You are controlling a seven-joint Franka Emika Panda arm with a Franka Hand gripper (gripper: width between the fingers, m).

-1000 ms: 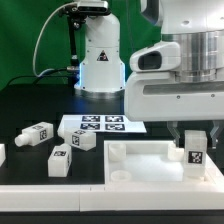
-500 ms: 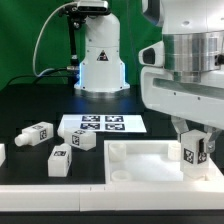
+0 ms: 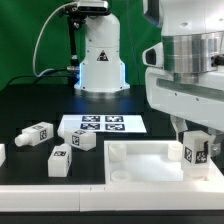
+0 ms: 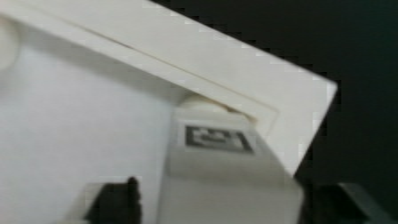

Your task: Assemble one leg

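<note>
My gripper is open around a leg, a small white post with a black-and-white tag. The leg stands upright at the corner of the white square panel on the exterior view's right. In the wrist view the leg stands between my two dark fingers, against the panel's raised rim. Its foot is hidden. Three more legs lie loose on the exterior view's left: one, one and one.
The marker board lies flat behind the panel. The arm's white base stands at the back. A white part shows at the left edge. A white strip runs along the front.
The hand has turned about its upright axis, and the leg has turned with it at the panel corner. Since half a second ago my fingers have opened and the hand and leg have turned a little further.
</note>
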